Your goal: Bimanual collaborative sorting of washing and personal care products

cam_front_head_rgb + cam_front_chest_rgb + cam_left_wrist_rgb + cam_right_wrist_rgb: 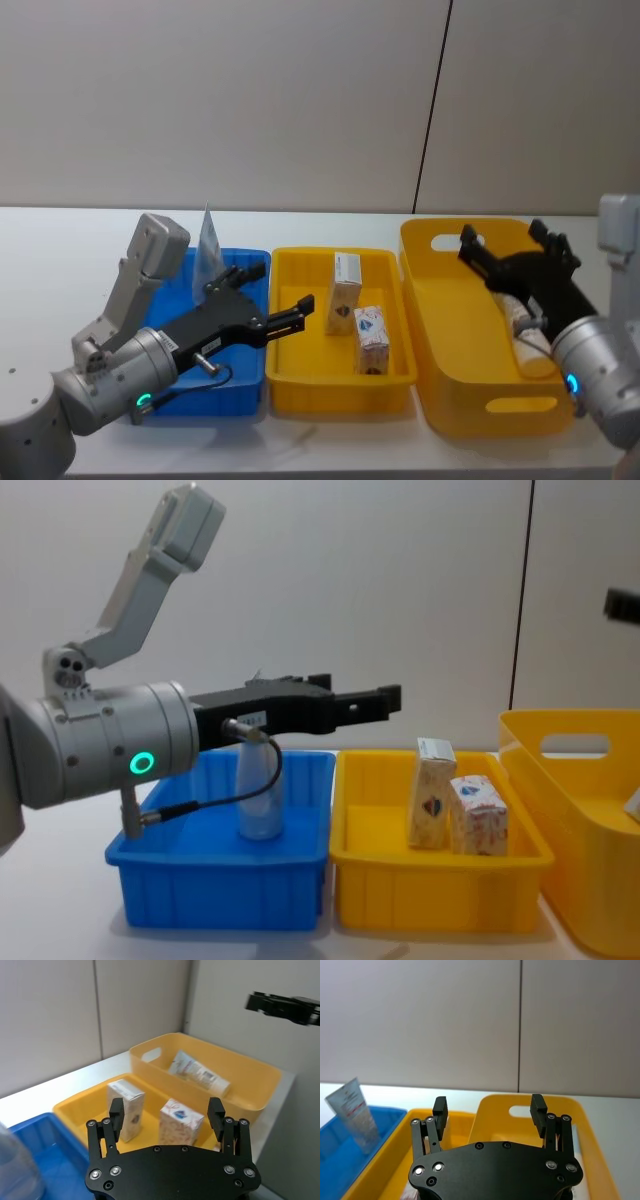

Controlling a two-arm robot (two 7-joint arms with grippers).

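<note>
1. Counting three containers in a row along the table's [60,260] front edge, left to right: a blue bin [235,398], a shallow yellow tray [340,395], and a deep yellow bin [445,300] with handle slots.
2. Finding one tall stand-up pouch [208,245] upright by the blue bin's back edge, about midway along it: pale blue-white and soft, flattened to a thin seam at the top, with small red and blue print on its face.
3. Finding two cream cardboard cartons in the yellow tray, just beside each other: the taller carton [345,292] upright near the middle of the tray's back edge, white at the top, with a blue-and-red emblem low on its front; the shorter carton [371,340] closer to the tray's front edge and a little to the right, with a blue emblem on its upper face and a faint reddish pattern over its sides.
4. Finding a white tube [530,335] flat on the floor of the deep yellow bin, along its right edge, with a printed label.
5. Locating the left gripper [280,290] above the blue bin's right edge, pointed toward the yellow tray; fingers spread wide, gripping nothing.
6. Locating the right gripper [503,235] above the back part of the deep yellow bin; fingers likewise spread wide, with nothing between them.
</note>
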